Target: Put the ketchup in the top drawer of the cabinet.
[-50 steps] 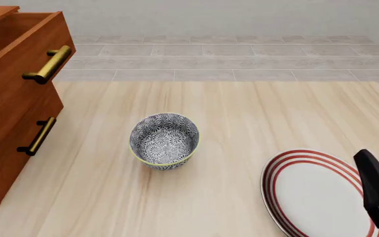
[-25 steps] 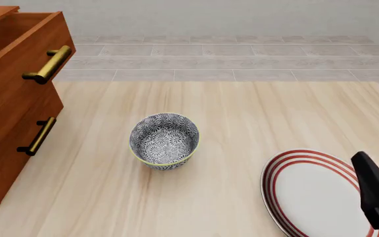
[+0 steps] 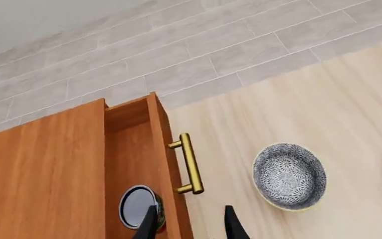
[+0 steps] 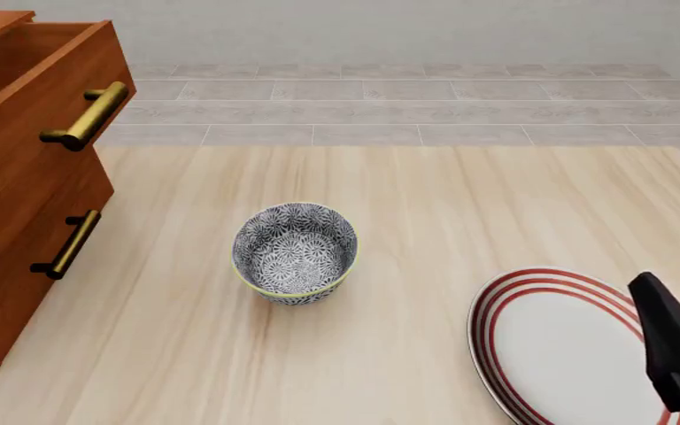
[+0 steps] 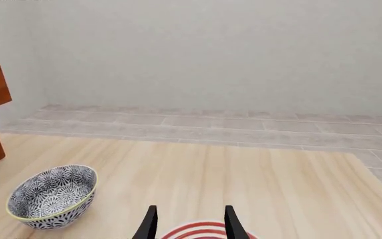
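Inside the top drawer of the cabinet: ketchup, upright | left gripper above drawer front, parted, empty | right gripper over plate, parted, empty.

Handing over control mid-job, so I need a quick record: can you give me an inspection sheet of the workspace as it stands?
Surface: pale wooden table, nothing spilled.
Job's things: ketchup upright inside the top drawer, which is pulled open from the cabinet.
Clutter: patterned bowl mid-table; red-ringed plate at the near right.
Grippers: left gripper open above the drawer's front edge, empty; right gripper open over the plate, empty.
Cables: nothing seen.
Surroundings: grey tiled floor, plain wall.
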